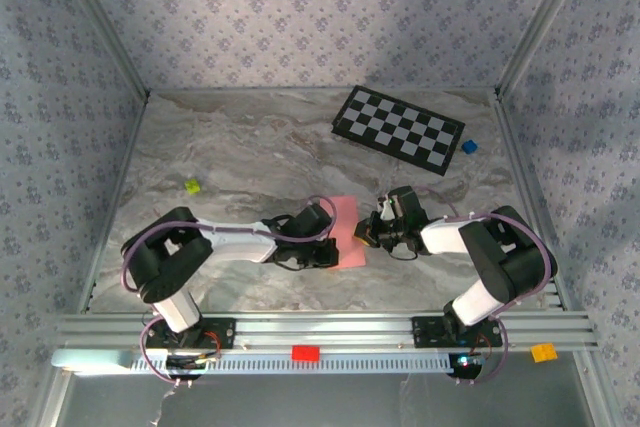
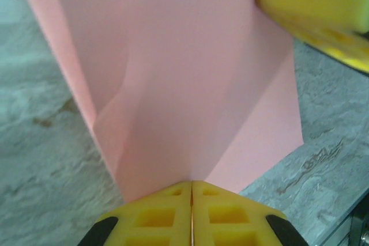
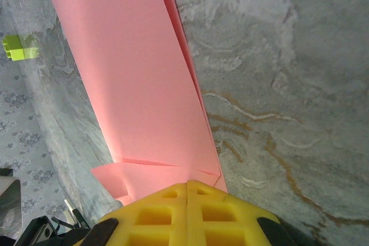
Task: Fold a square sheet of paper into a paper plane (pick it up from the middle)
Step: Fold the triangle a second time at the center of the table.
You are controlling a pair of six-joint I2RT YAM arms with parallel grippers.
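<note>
Jaws of both grippers are shut on the square sheet of paper (image 1: pixel 346 219): the left gripper (image 2: pixel 191 184) is clamped on its left side, the right gripper (image 3: pixel 187 184) on its right. The sheet is held low over the near middle of the marbled table (image 1: pixel 240 147), between the two wrists. Doubled layers and a small turned flap are noted at the right gripper, but no dart shape yet, so a fold is judged to be in hand. The next move is judged to call for matched motion of both wrists, edges kept aligned, and the crease pressed flat. Both arms are stretched low and inward, forearms nearly level, wrists almost meeting.
</note>
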